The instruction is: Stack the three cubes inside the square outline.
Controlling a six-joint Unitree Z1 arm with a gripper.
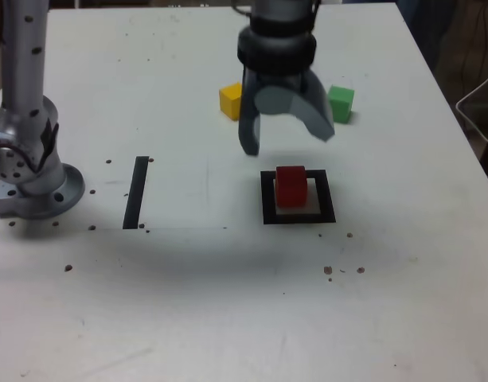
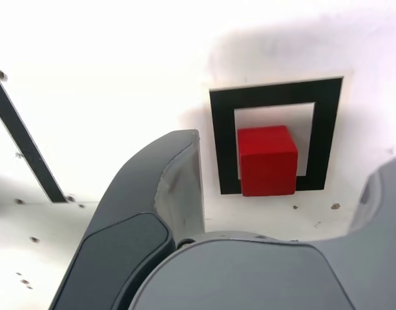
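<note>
The red cube (image 1: 290, 185) (image 2: 267, 160) stands inside the square outline (image 1: 267, 199) (image 2: 222, 142), a thick black frame with a white centre. My gripper (image 1: 286, 141) hangs open just above and behind it, holding nothing; its fingers (image 2: 165, 187) spread wide in the wrist view. Behind the gripper, the yellow cube (image 1: 230, 101) lies on the exterior view's left. On that view's right rests the green cube (image 1: 341, 103). Both are out of the wrist view.
A narrow black strip (image 1: 136, 192) (image 2: 24, 145) lies on the white table (image 1: 228, 302) to the exterior view's left of the outline. The arm's grey base (image 1: 29, 171) stands at the far left. Small dark specks dot the table.
</note>
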